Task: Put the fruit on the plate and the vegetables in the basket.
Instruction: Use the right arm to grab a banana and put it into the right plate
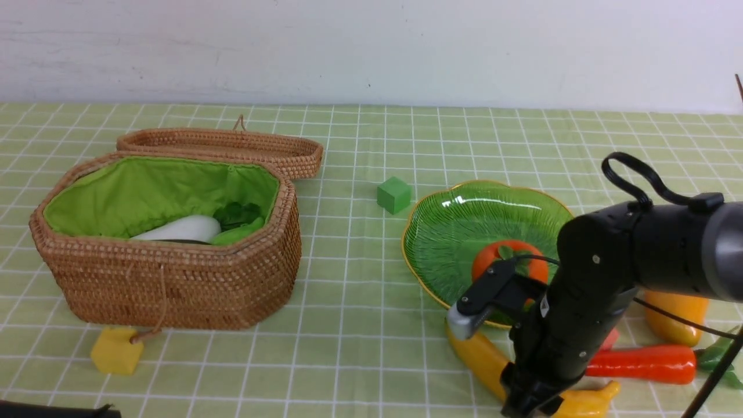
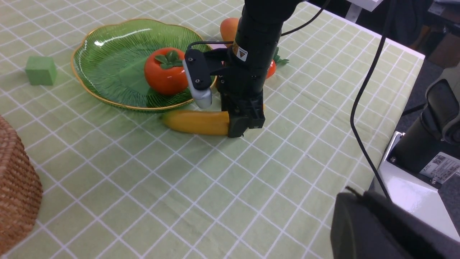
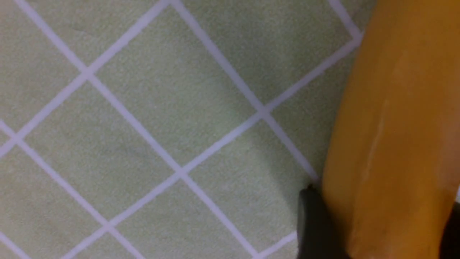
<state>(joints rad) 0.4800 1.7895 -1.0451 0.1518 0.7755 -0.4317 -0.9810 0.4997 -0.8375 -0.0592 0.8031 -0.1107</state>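
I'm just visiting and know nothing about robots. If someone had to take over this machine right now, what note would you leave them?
The left gripper's jaws are shut.
The right gripper is lowered over the banana, which lies on the table beside the plate. Its jaws sit on either side of it, grip unconfirmed.
Done: persimmon on the plate; white radish in the basket.
Left: banana and mango to the plate; carrot to the basket.

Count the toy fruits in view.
3: persimmon on the plate; banana on the tablecloth before it, in the right gripper; mango right of the plate. The basket may hide more.
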